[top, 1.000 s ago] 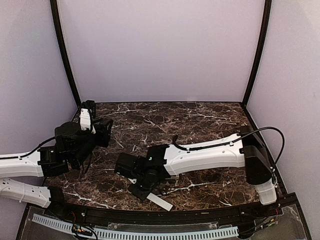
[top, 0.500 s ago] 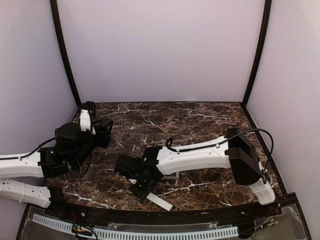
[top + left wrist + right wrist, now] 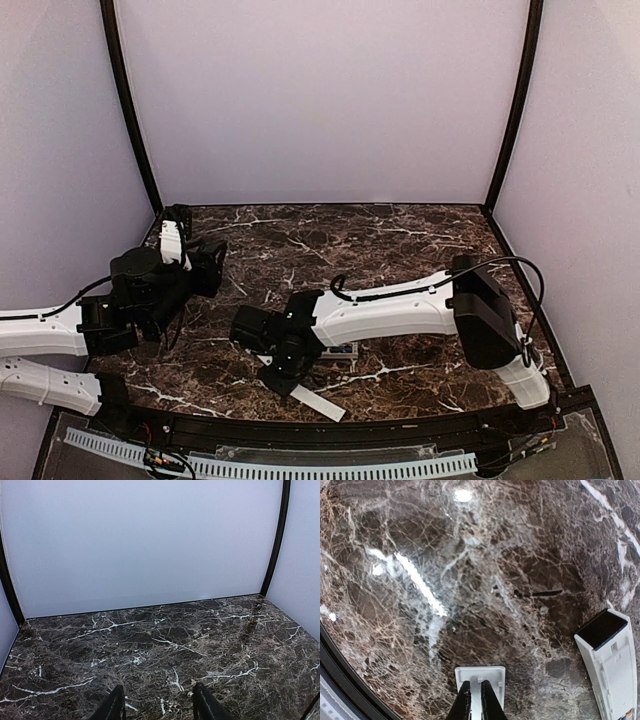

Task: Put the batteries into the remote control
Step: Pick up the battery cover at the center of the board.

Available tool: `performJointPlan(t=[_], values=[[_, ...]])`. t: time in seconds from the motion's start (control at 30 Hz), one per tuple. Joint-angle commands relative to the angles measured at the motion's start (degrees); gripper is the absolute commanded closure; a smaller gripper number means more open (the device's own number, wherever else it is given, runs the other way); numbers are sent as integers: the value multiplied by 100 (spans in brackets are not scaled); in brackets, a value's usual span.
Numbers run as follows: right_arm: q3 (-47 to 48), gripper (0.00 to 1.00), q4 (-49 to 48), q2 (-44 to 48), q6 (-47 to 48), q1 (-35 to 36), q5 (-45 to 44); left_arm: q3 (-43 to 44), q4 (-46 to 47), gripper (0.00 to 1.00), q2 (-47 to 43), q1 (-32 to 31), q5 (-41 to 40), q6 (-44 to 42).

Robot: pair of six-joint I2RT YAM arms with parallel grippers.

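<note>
Left claw: the left claw (image 3: 159, 687) hangs over the 9 o'clock side of the dark marble table (image 3: 400, 235). Its two black fingers (image 3: 116, 705) stand moderately apart, with only bare stone between them.
Right claw: the right claw (image 3: 475, 685) sits low near the table's 6 o'clock edge, pinched narrow on a white strip (image 3: 480, 672).
White strip: seen from above, it juts from the claw tips toward 5 o'clock. Whether its free end touches the stone cannot be told.
Remote: the remote (image 3: 610, 670) lies flat on the marble at 3 o'clock of the right claw in the wrist view, near the strip but apart from it. Its dark end points toward 12 o'clock. From above it is mostly hidden beneath the right arm (image 3: 390, 315), toward the table's 6 o'clock side.
Right arm: it stretches from its base at 4 o'clock across to the front middle of the table.
</note>
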State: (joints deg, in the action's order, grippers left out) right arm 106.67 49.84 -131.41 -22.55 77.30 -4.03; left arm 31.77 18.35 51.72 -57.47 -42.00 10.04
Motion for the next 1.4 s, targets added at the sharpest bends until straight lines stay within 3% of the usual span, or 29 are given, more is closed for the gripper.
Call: performJointPlan(t=[0.0,0.77,1.37], values=[[231,93,12,-244,67,-5,66,-83,101,55,7,23,11,-93],[470,100,416,-631,178,-31,92,-83,129,54,4,24,16,-173],[-671,100,-949,1054,116,-318,-464,-65,171,54,151,21,68,-192]])
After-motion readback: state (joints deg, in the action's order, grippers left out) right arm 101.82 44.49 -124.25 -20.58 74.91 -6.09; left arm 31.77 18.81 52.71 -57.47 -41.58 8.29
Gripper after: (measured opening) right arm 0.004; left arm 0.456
